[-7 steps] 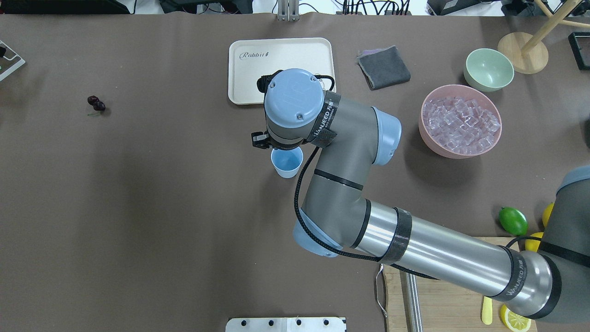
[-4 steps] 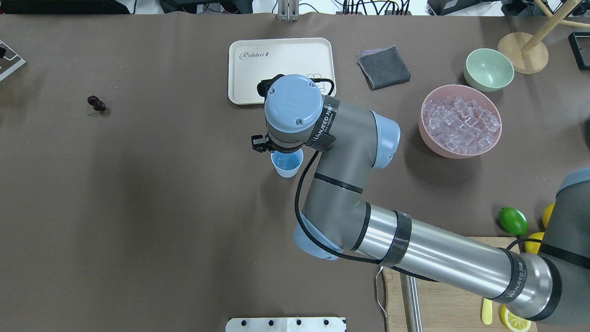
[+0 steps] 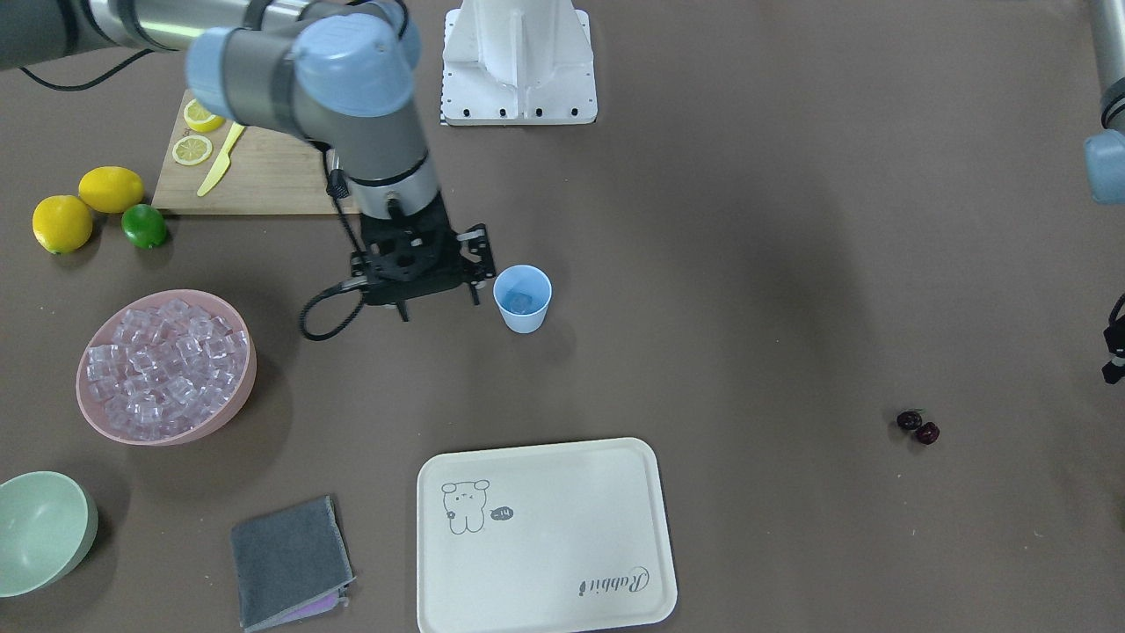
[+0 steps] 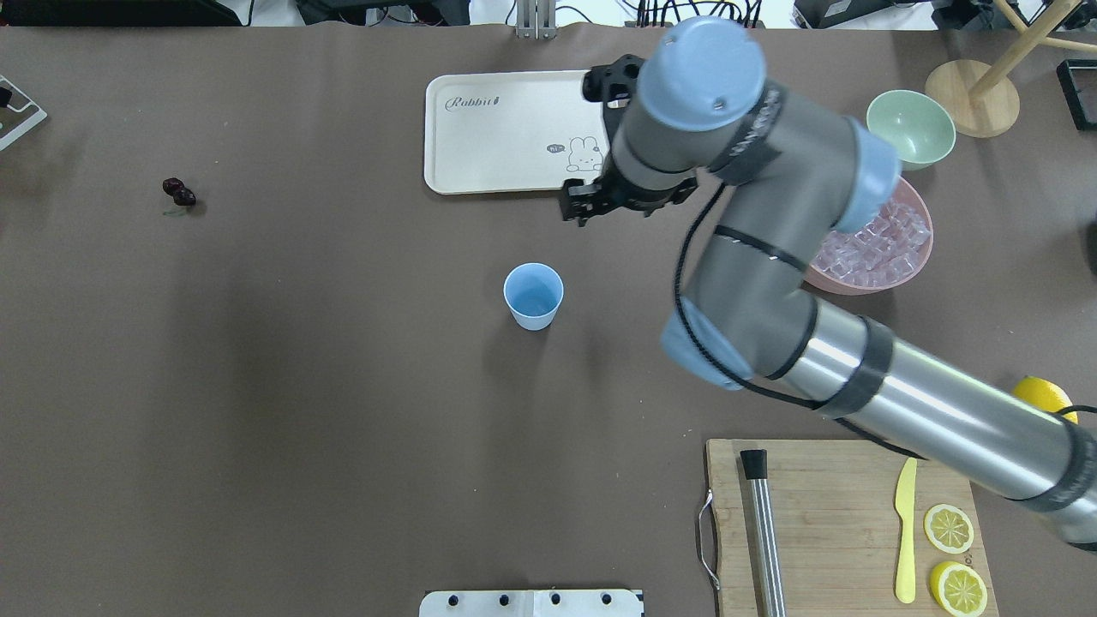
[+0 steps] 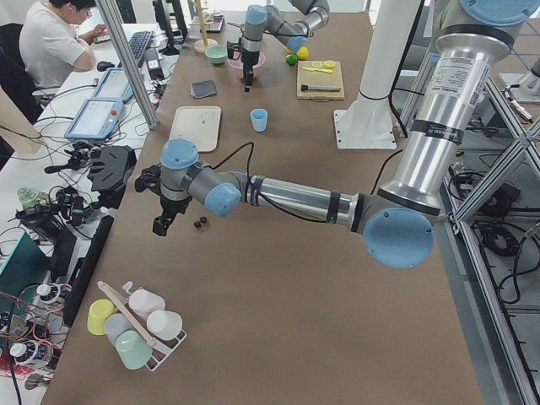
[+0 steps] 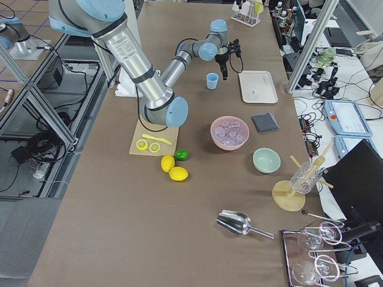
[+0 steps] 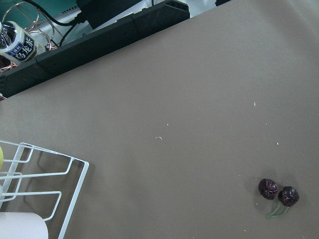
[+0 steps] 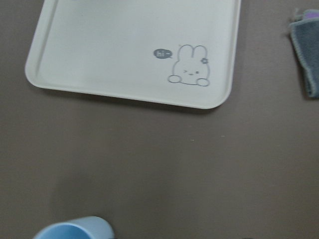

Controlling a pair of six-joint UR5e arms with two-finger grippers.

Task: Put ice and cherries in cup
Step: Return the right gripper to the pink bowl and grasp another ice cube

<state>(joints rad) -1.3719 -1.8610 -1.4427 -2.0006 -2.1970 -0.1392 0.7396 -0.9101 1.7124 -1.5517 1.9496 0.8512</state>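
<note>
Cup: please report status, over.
Right pincer open, empty, off cup. Ice in cup. Cherries outside, near left pincer, its state unclear. Nothing blocks cup.

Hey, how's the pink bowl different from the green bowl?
The pink bowl is wider than the green bowl. The pink bowl is heaped with ice cubes; the green bowl looks empty. Both are round, handle-free and sit upright.

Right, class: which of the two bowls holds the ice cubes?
The wide pink bowl; it is heaped with clear ice cubes, while the smaller pale green bowl beside it is empty.
</note>
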